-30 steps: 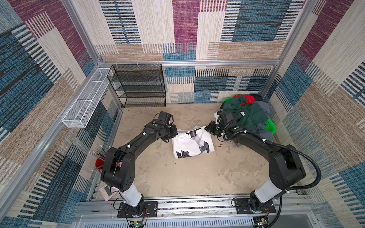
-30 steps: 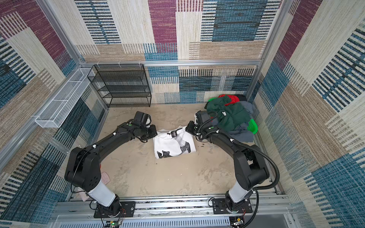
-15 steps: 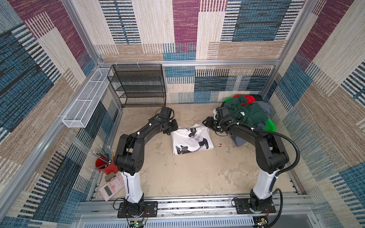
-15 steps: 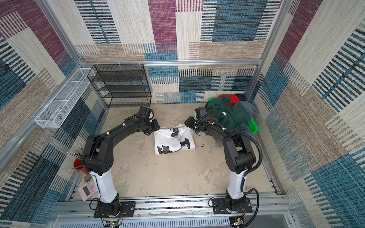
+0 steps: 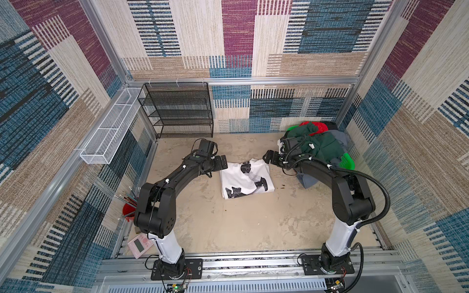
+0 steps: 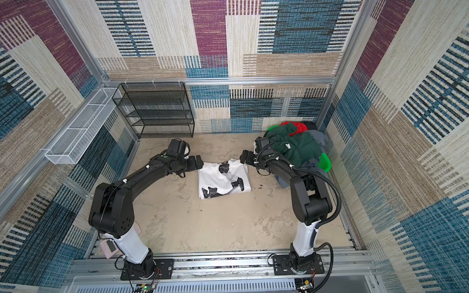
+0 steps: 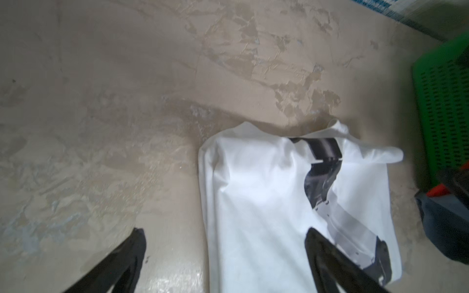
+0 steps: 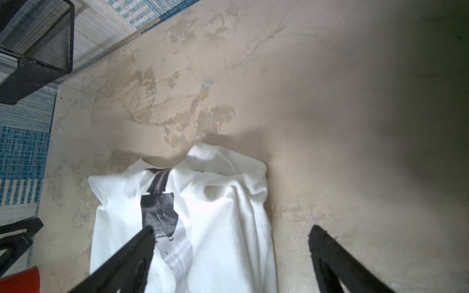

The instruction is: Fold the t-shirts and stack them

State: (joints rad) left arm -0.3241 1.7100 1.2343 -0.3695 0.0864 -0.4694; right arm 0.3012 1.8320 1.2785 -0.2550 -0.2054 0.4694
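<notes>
A white t-shirt with black printed patches (image 5: 246, 180) (image 6: 223, 178) lies folded flat in the middle of the table. My left gripper (image 5: 222, 162) (image 7: 225, 238) hovers at its far left corner, open and holding nothing, with the white t-shirt (image 7: 266, 203) under one finger. My right gripper (image 5: 268, 157) (image 8: 232, 233) stands open at the far right corner, above the white t-shirt (image 8: 215, 215), also holding nothing. A dark green t-shirt (image 5: 322, 147), a red one (image 5: 316, 125) and a grey-blue one (image 5: 308, 180) are heaped at the back right.
The heap rests in a bright green perforated basket (image 5: 346, 161) (image 7: 444, 114). A black mesh rack (image 5: 177, 111) stands against the back wall, and a white wire basket (image 5: 109, 137) hangs on the left wall. A red cup of pencils (image 5: 128, 210) and a pink device (image 5: 139, 244) sit front left.
Both grippers have gone from shut to open and let go of the white t-shirt's far edge. The shirt now lies flat, and both arms have drawn slightly back from it.
</notes>
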